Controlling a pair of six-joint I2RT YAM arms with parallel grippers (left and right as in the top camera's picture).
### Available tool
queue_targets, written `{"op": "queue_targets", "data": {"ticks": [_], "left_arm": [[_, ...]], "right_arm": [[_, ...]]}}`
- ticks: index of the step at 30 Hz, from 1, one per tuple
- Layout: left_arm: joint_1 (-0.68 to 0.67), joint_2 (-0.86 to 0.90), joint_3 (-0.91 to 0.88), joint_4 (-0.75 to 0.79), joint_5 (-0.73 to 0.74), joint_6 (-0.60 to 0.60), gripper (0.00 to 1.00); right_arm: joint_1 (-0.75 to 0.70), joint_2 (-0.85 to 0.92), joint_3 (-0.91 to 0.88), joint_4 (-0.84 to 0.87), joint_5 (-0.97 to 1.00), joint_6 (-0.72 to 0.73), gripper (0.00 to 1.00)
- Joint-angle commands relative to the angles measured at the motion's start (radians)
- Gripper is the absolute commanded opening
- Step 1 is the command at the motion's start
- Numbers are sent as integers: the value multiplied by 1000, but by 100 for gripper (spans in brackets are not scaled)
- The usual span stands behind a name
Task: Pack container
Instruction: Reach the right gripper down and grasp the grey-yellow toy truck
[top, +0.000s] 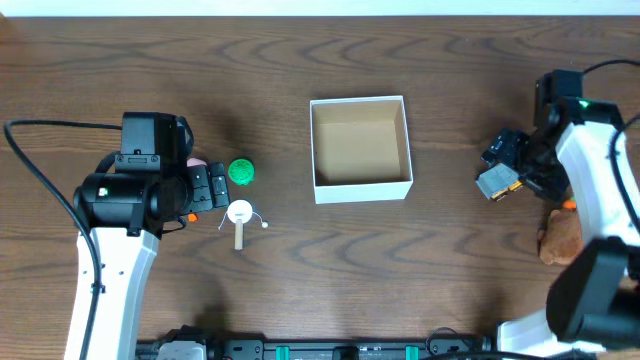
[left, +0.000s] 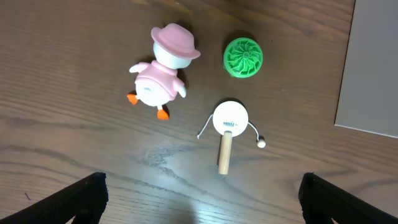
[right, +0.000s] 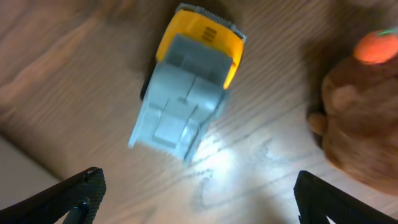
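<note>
The container (top: 362, 188), a square open box with white walls and a brown inside, stands mid-table with nothing in it; its grey-looking wall shows at the right edge of the left wrist view (left: 373, 68). My left gripper (top: 207, 188) (left: 202, 205) is open and empty above a pink duck toy (left: 165, 68), a green disc (top: 241, 172) (left: 243, 57) and a white rattle drum with a wooden handle (top: 240, 215) (left: 229, 124). My right gripper (top: 515, 160) (right: 199, 199) is open and empty over a grey and yellow toy truck (top: 497, 181) (right: 186, 93).
A brown plush toy (top: 562, 237) (right: 360, 118) with an orange part (right: 376, 46) lies by the right arm, close to the truck. The duck is mostly hidden under the left gripper in the overhead view (top: 196, 162).
</note>
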Motion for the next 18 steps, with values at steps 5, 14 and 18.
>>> {"op": "queue_targets", "data": {"ticks": [5,14,18], "left_arm": [[4,4,23,-5,2,-8,98],[4,4,23,-5,2,-8,98],[4,4,23,-5,2,-8,98]], "right_arm": [[-6,139,14,70,18,59,99],[-5,183,14,145,15,58,99],[-5,183,14,142,15,58,87]]}}
